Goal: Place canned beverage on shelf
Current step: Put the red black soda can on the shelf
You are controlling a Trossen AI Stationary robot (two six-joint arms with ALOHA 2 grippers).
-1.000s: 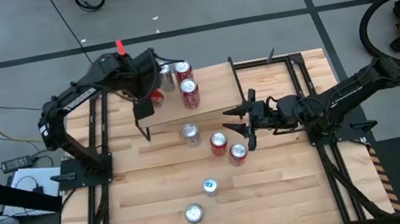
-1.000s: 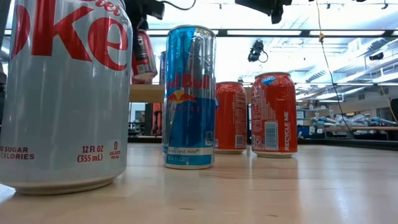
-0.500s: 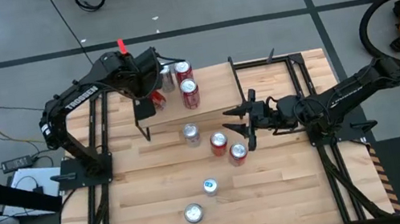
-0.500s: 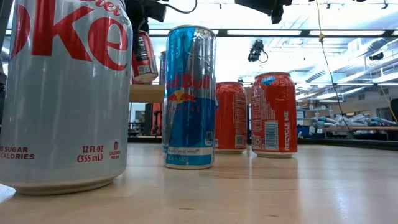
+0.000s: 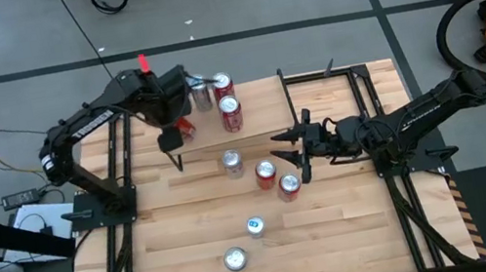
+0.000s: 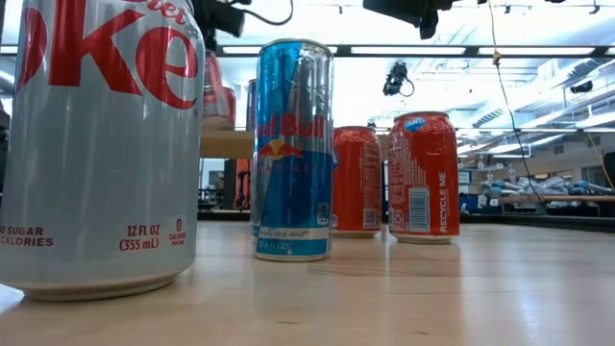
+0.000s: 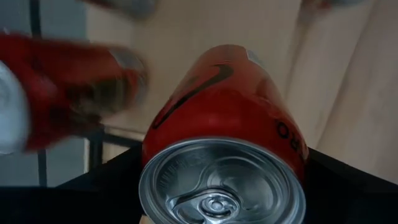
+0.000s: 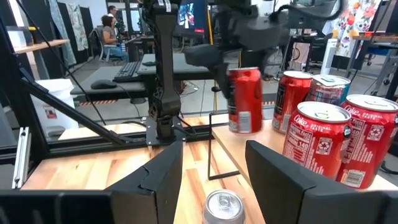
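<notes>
Red aluminium, a canned beverage (image 7: pixel 227 106) sits clamped between the fingers of the left gripper (image 5: pixel 178 125), held by its side wall with the lid towards the wrist. Seen from the right wrist, this can (image 8: pixel 245 99) hangs upright over the left end of the shelf (image 5: pixel 264 113), its base about level with the light-wood board. Whether the base touches the board cannot be told.

Handling, as judged: a thin-walled can is stiff if full but dents under a hard squeeze; the painted wall is smooth and may slip. A mid-height grip across the wall, as now, looks soundest, and it should be set down level, since it tips easily.

Four cans already stand on the shelf just beyond the held one, the nearest (image 5: pixel 230 113) close to the fingers; clearance is tight.

Waiting over the table near two red cans, the right gripper (image 5: pixel 301 154) has its fingers apart, holding nothing.

Hidden: the left fingers' contact faces; neighbouring cans are blurred in the left wrist view.
</notes>
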